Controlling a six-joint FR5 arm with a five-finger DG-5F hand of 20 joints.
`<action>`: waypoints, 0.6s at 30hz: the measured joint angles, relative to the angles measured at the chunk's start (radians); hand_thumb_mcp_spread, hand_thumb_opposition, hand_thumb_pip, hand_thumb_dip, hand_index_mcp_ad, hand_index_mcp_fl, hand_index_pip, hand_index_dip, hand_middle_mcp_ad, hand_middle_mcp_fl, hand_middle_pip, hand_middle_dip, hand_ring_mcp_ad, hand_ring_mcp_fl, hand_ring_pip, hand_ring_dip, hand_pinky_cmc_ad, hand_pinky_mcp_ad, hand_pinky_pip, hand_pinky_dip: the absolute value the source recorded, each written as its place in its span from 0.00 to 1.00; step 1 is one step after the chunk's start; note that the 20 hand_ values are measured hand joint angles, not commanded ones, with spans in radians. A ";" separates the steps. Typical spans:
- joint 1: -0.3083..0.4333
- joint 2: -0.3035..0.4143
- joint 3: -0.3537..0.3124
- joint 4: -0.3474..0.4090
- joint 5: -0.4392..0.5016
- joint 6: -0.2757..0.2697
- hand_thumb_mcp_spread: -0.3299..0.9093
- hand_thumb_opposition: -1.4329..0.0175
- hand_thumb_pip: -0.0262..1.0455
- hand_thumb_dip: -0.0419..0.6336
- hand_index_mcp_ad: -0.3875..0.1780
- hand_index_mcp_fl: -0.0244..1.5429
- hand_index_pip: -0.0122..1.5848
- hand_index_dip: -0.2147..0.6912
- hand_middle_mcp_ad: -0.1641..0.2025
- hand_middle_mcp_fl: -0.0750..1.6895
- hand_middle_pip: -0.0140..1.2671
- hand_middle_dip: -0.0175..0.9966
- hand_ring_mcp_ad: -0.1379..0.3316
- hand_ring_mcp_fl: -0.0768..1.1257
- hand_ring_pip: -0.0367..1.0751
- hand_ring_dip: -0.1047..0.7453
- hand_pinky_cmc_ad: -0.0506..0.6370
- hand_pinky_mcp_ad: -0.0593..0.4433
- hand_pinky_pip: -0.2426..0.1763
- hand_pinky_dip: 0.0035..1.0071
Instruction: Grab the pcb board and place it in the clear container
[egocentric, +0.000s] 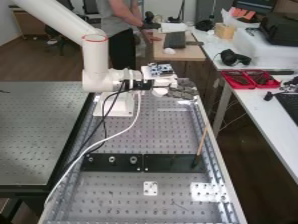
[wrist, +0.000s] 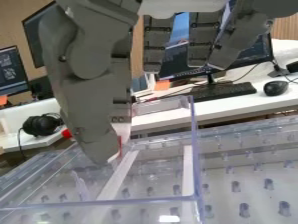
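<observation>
In the high view the hand (egocentric: 181, 91) is over the far right part of the perforated bench. In the wrist view the hand (wrist: 86, 90) has its thumb lowered over the clear container (wrist: 133, 201), against a finger behind it. A thin red edge at the thumb's tip looks like the pcb board (wrist: 120, 145), pinched nearly edge-on; most of it is hidden by the thumb. Other fingers (wrist: 203, 40) hang straight. Pale strips show through the container's clear walls.
A dark plate (egocentric: 113, 161) with round fittings crosses the bench, and a thin wooden stick (egocentric: 201, 142) stands at its right end. Cables (egocentric: 126, 131) run from the arm along the bench. Red trays (egocentric: 249, 79) sit on the white side table (egocentric: 261, 107).
</observation>
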 joint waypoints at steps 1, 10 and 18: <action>-0.001 0.000 0.000 0.000 0.000 0.000 0.75 0.39 0.39 0.42 0.35 0.21 0.72 0.36 0.38 0.08 0.12 0.17 0.64 0.11 0.12 0.19 0.55 0.41 0.47 0.19; -0.005 0.003 0.000 0.011 0.005 0.002 0.71 0.41 0.41 0.42 0.40 0.10 0.68 0.35 0.38 0.05 0.12 0.17 0.66 0.09 0.12 0.19 0.55 0.41 0.47 0.21; -0.005 0.003 -0.004 0.018 -0.003 0.006 0.71 0.42 0.41 0.42 0.41 0.09 0.68 0.35 0.39 0.05 0.12 0.17 0.65 0.08 0.12 0.19 0.55 0.41 0.47 0.21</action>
